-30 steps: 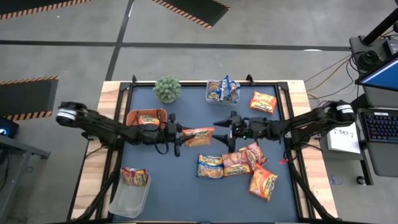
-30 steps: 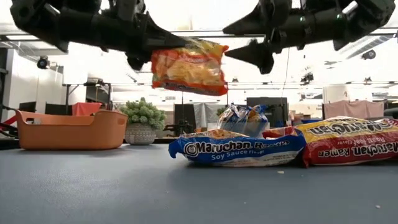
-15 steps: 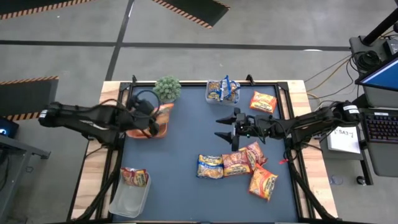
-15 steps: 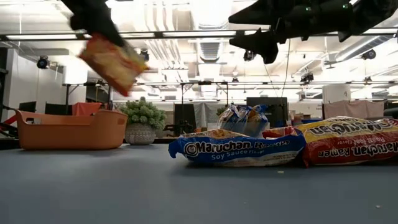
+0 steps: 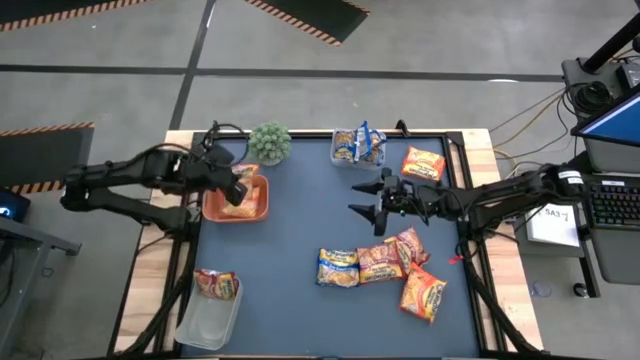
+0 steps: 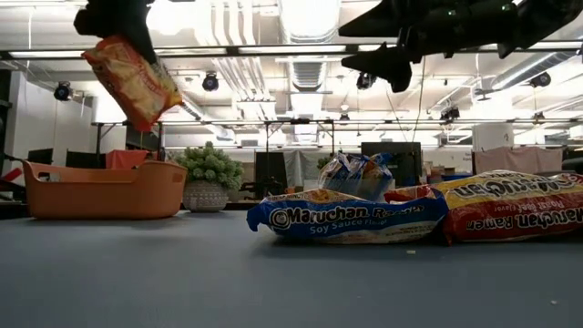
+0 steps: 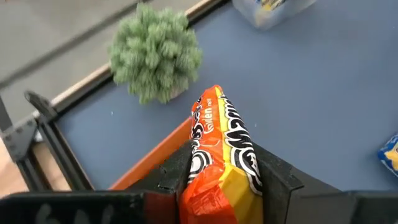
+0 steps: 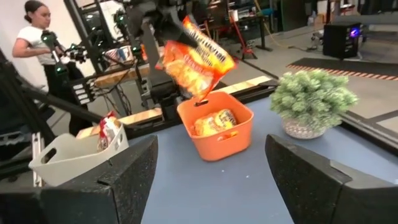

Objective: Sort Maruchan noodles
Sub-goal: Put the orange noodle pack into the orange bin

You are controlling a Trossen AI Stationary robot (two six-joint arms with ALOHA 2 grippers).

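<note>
Left gripper (image 7: 217, 171), clamped on an orange-yellow crinkly plastic ramen packet (image 6: 132, 80), has swung from table centre to hang above the orange plastic tray (image 5: 236, 199), one packet already inside. Release looks next. Right gripper (image 5: 372, 197), fingers apart, empty, waits mid-table.

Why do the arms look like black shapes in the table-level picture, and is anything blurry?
Low view: bright ceiling lights behind turn the right tool into a silhouette, while the blue packet on the table stays sharp. Left wrist view: the held orange packet is softly out of focus up close. Right wrist view: the orange tray looks clear.
</note>
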